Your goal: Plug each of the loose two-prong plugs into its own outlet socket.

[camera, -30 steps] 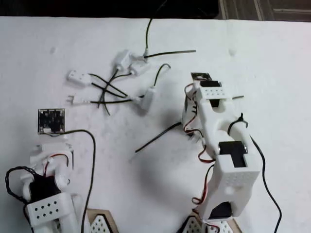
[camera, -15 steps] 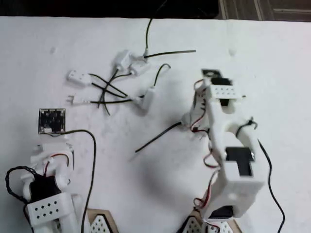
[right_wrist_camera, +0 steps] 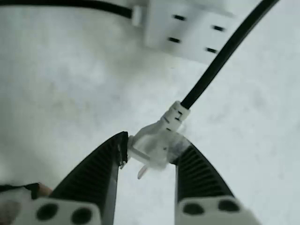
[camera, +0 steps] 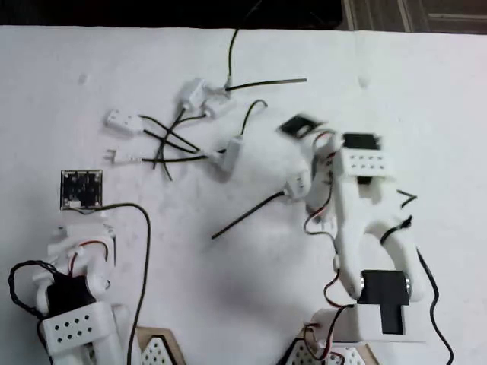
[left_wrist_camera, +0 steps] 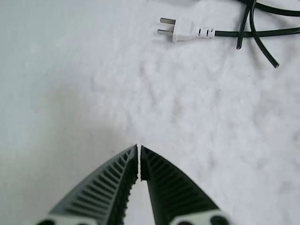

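Right pincer (right_wrist_camera: 153,141), seen from its own wrist, is clamped on a white two-prong plug (right_wrist_camera: 151,146). One prong juts below the fingers, and a ribbed collar leads into a black cord (right_wrist_camera: 220,61) that crosses a white socket (right_wrist_camera: 187,26) with dark slots. Left pincer (left_wrist_camera: 139,149), tips together on nothing, hangs over the table (left_wrist_camera: 70,93); a second plug (left_wrist_camera: 185,29), white with both prongs showing, lies well ahead. From above, another socket (camera: 123,120) lies beside tangled cords (camera: 171,141), left of the held plug.
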{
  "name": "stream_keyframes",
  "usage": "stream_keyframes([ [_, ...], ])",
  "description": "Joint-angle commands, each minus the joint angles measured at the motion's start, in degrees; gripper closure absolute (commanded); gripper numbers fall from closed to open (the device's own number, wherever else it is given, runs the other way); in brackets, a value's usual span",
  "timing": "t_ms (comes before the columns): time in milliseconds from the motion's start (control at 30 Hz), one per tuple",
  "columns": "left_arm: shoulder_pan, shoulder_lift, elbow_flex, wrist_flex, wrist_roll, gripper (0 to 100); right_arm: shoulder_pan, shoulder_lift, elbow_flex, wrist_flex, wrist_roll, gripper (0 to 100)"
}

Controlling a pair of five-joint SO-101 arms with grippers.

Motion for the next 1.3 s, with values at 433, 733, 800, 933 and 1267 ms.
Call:
stream_keyframes([
  [433,0.4,-0.4,-0.4,-1.2,-0.8,96,-1.6,-3.1,3.3,-1.4,-1.7,79.6],
  [733,0.4,-0.4,-0.4,-1.2,-0.8,96,-1.2,-1.6,1.5,-0.5,-6.0,79.7],
  [800,0.4,-0.4,-0.4,-1.2,-0.8,96,-0.8,0.1,1.6,-3.5,-6.1,79.8],
  [933,0.4,-0.4,-0.4,-1.2,-0.8,96,1.5,5.1,1.1,-9.5,-6.1,86.5],
  [1267,0.4,-0.4,-0.4,-1.2,-0.8,96,0.8,11.0,1.1,-12.5,-10.0,86.0],
])
